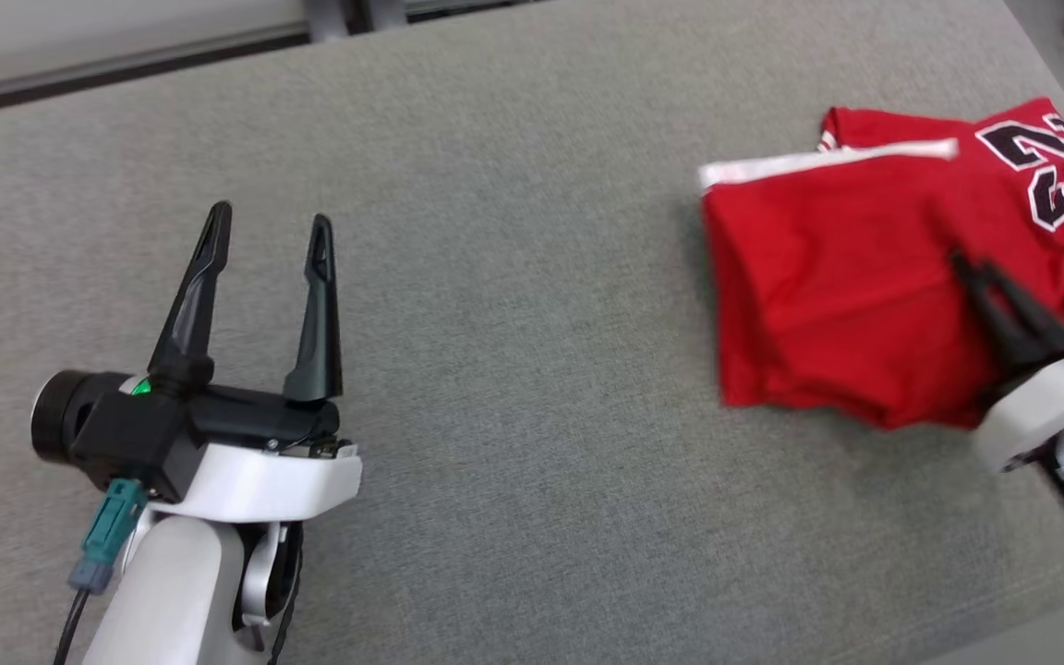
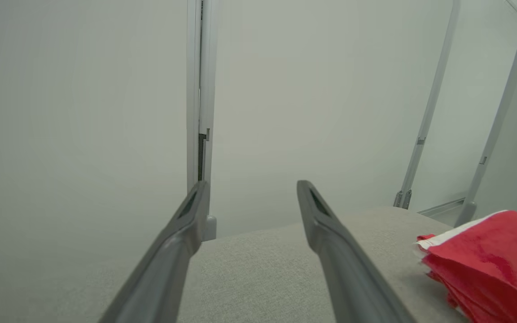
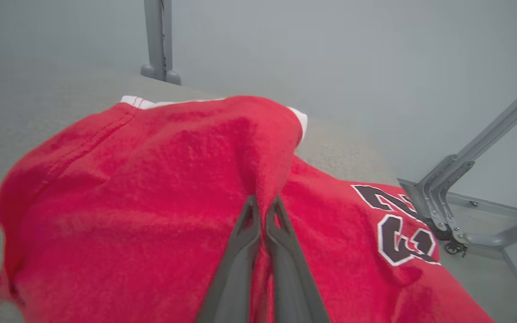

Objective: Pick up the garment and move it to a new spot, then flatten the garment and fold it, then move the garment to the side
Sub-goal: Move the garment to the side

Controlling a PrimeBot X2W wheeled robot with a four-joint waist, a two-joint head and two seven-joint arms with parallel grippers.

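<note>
The garment (image 1: 837, 277) is a red jersey with white trim and a black number, folded into a bundle at the right of the grey table. My right gripper (image 1: 964, 266) comes in from the right edge and is shut on a pinched ridge of the red cloth; in the right wrist view the garment (image 3: 151, 215) rises around the closed fingers of that gripper (image 3: 263, 204). My left gripper (image 1: 269, 220) hovers open over bare table at the lower left, far from the jersey. In the left wrist view that gripper (image 2: 249, 188) holds nothing, and the garment (image 2: 492, 264) lies to its right.
The grey fabric-covered table (image 1: 513, 369) stretches wide between the two grippers. Its far edge meets a pale wall with metal frame posts (image 2: 200, 112). A folding metal leg bracket (image 3: 447, 188) stands beyond the table's right end. The table's right edge (image 1: 1049, 65) runs close to the jersey.
</note>
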